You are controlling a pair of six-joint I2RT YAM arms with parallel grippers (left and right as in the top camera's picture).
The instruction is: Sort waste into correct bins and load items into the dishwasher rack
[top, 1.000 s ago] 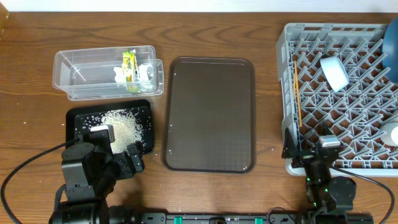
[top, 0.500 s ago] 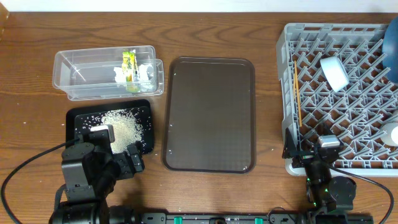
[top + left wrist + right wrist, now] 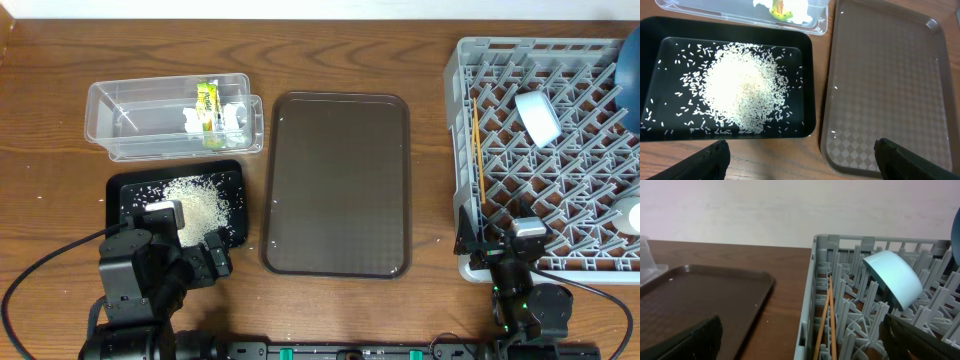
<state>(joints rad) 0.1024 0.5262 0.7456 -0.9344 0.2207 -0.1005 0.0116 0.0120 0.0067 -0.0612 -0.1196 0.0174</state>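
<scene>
Left gripper [image 3: 801, 146]: jaws spread wide, nothing between them. It hangs well above the desk, over the front right part of the black tray [image 3: 809, 85].

Right gripper [image 3: 802, 322]: jaws spread wide, nothing held. It sits at the front left corner of the dishwasher rack [image 3: 540, 48], pointing along the rack's left wall.

Waste locations:
- Rice grains [image 3: 195, 205]: heaped in a pale mound near the middle of the black tray, with scattered single grains around the mound inside the same tray.
- Snack wrapper [image 3: 207, 103]: inside the clear tub [image 3: 100, 95], toward its right end.
- Paper scraps [image 3: 232, 117]: inside the clear tub, touching the wrapper on its right side.

Bin layout: the clear tub lies at the rear left of the desk. The black tray lies just in front of it. The serving tray stands just beside both, to their right, lengthwise front to back.

Rack contents:
- Chopsticks [image 3: 478, 160]: two, lying close together along the inside of the left wall, running front to back.
- Small bowl [image 3: 538, 117]: white and light blue, tipped on its side among the pegs in the rear half.
- Blue bowl [image 3: 632, 75]: at the rear right corner, mostly cut off by the frame edge; its exact seating cannot be determined

The rack occupies the right end of the desk, well apart from the two bins
</scene>
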